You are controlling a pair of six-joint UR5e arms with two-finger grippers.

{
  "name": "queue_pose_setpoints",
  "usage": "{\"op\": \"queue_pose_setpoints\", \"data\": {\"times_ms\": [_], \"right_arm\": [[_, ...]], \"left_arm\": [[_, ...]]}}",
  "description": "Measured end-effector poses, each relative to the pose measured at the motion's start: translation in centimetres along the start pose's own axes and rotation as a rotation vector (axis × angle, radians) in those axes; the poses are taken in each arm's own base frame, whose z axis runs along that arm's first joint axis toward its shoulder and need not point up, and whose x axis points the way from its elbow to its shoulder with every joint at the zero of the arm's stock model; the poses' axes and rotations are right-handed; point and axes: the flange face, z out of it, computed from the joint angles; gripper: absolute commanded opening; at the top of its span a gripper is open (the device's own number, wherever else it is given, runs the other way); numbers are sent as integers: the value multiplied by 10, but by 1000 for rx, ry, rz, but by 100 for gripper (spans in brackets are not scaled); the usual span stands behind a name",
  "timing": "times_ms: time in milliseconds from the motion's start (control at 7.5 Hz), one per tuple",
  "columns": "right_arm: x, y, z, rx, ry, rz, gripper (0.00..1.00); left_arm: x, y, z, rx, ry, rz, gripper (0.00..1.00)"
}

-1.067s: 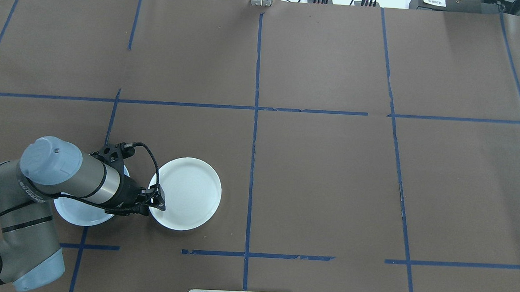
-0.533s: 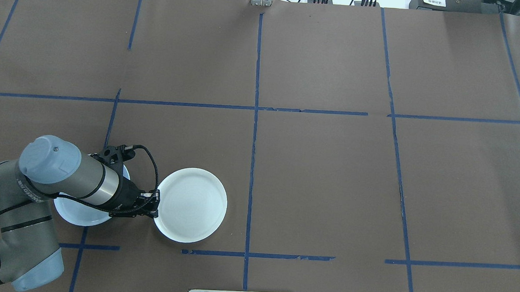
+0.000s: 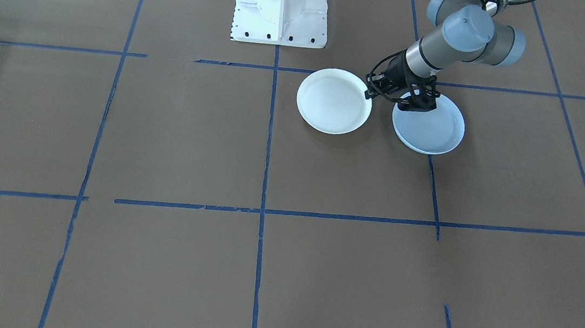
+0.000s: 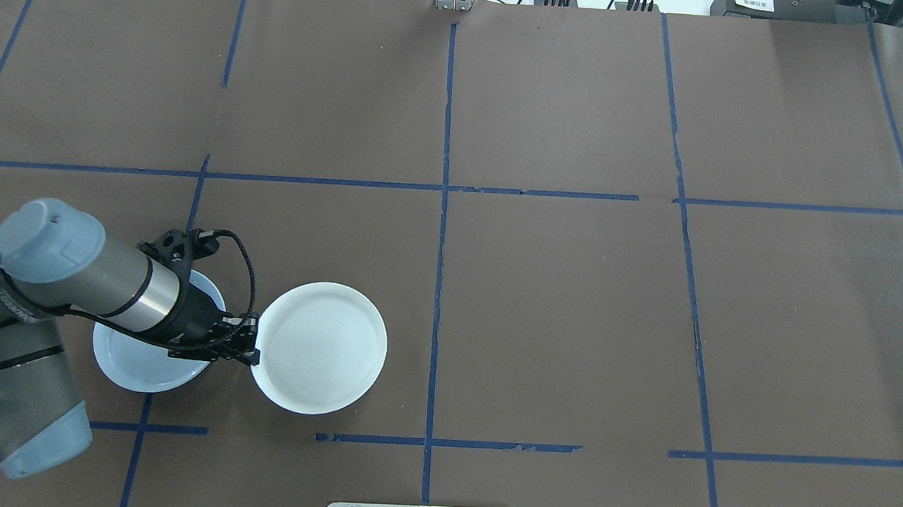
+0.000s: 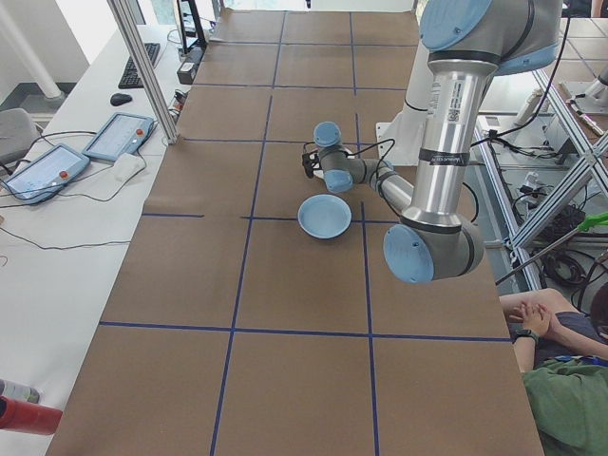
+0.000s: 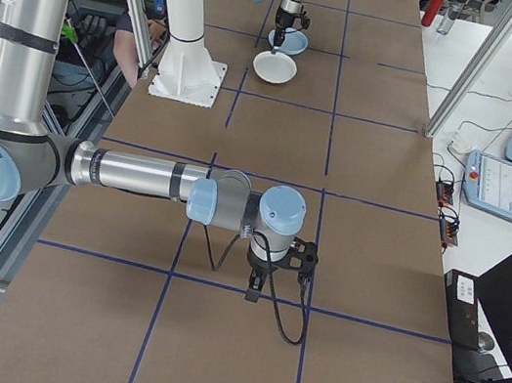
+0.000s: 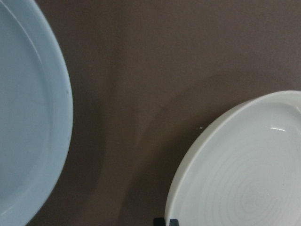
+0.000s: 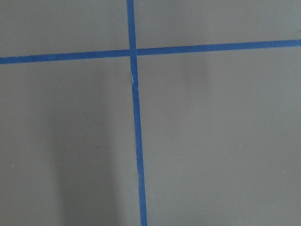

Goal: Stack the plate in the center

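Two plates on your table: the ringed white plate [image 4: 319, 348], its near rim pinched in your left gripper [image 4: 249, 345] fingers, lies just right of the pale blue plate [image 4: 137, 361]; right gripper [image 6: 257, 286] state indeterminable.

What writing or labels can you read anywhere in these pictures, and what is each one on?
Nothing reads clearly.
White label on the black box: too small.
Lettering on the left arm: blurred.
Sticker on that arm's tube: too small.
No text on the ringed white plate or the pale blue plate.
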Motion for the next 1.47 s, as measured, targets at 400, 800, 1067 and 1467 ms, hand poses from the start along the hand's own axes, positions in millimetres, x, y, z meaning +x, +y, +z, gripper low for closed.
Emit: {"op": "queue_pose_setpoints", "data": {"times_ms": [400, 800, 1067, 1467], "right_arm": [[0, 0, 0, 0, 0, 0, 100], [0, 0, 0, 0, 0, 0, 100], [0, 0, 0, 0, 0, 0, 100], [0, 0, 0, 0, 0, 0, 100]], "left_arm": [[-102, -28, -78, -6, 27, 179, 0], [-189, -59, -103, 30, -33, 262, 0], [-208, -70, -95, 24, -55, 268, 0], [-205, -73, -90, 2, -46, 270, 0]]}}
